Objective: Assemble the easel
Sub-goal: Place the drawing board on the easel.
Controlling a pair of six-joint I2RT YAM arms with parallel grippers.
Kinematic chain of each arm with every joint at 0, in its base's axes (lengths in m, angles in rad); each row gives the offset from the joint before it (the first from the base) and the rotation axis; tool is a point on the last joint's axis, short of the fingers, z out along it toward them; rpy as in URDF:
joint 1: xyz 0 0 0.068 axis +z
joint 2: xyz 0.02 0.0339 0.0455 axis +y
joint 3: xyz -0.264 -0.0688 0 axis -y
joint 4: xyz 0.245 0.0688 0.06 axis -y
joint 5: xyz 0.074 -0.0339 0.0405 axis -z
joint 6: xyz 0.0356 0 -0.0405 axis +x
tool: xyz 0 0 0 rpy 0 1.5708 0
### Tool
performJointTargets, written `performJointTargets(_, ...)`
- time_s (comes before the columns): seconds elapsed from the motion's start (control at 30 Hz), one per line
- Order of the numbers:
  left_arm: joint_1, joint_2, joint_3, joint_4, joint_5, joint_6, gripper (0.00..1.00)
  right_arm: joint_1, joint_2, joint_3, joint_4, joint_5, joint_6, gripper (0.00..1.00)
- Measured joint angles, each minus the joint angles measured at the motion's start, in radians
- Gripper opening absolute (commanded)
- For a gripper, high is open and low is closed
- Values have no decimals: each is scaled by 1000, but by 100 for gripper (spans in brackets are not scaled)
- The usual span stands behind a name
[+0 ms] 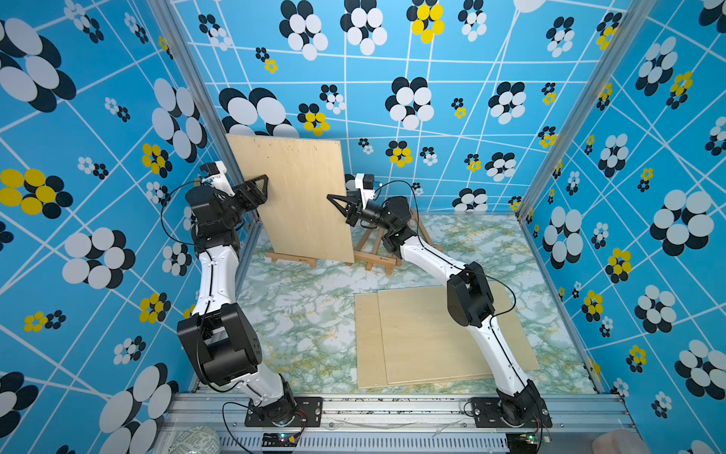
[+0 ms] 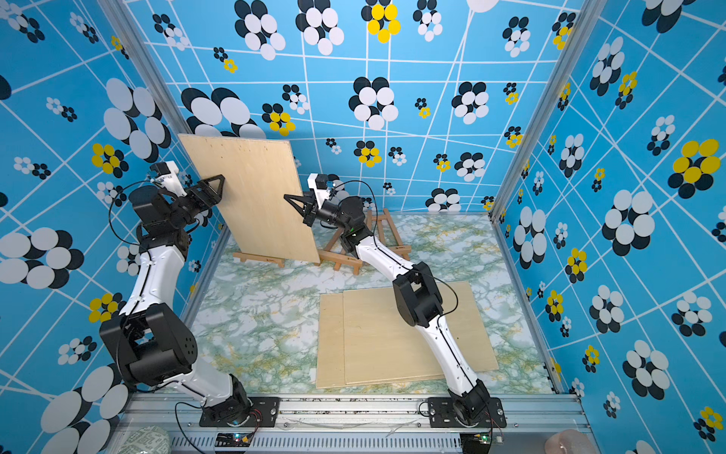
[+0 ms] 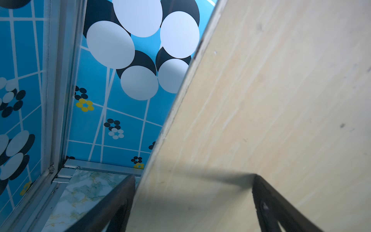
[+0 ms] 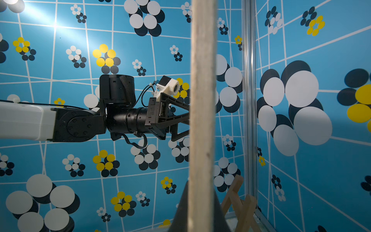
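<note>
A large plywood board [image 1: 302, 196] [image 2: 255, 196] stands nearly upright at the back left, and its lower edge is on the ledge of a small wooden easel [image 1: 290, 258]. My left gripper [image 1: 264, 188] [image 3: 192, 180] is open and in front of the board's face, near its left edge. The board's face [image 3: 261, 100] fills much of the left wrist view. My right gripper [image 1: 332, 198] [image 4: 200, 188] is shut on the board's right edge [image 4: 202, 100]. A second wooden easel frame [image 1: 377, 251] [image 4: 241, 204] stands just right of the board, behind my right wrist.
Two plywood sheets [image 1: 432, 334] [image 2: 393, 334] lie stacked flat on the marble-patterned table, partly under my right arm. Patterned blue walls and metal corner posts [image 1: 220, 118] close in behind the board. A metal rail [image 1: 393, 405] runs along the front edge.
</note>
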Motion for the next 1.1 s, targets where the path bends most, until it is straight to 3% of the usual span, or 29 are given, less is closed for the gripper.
performJointTargets(0.37, 25, 56, 22, 13, 9, -26, 92, 10, 134, 175, -45, 14, -1, 0)
performJointTargets(0.5, -2, 63, 24, 26, 114, -52, 93, 27, 161, 204, -64, 71, 0, 0)
performJointTargets(0.67, -16, 62, 37, 27, 161, -45, 97, 38, 164, 207, -74, 109, -1, 0)
performJointTargets(0.93, -5, 33, 26, -29, 119, -21, 99, 42, 170, 211, -66, 111, -5, 0)
performJointTargets(1.1, 10, -45, -53, -58, 50, -18, 99, 48, 179, 223, -65, 112, -19, 0)
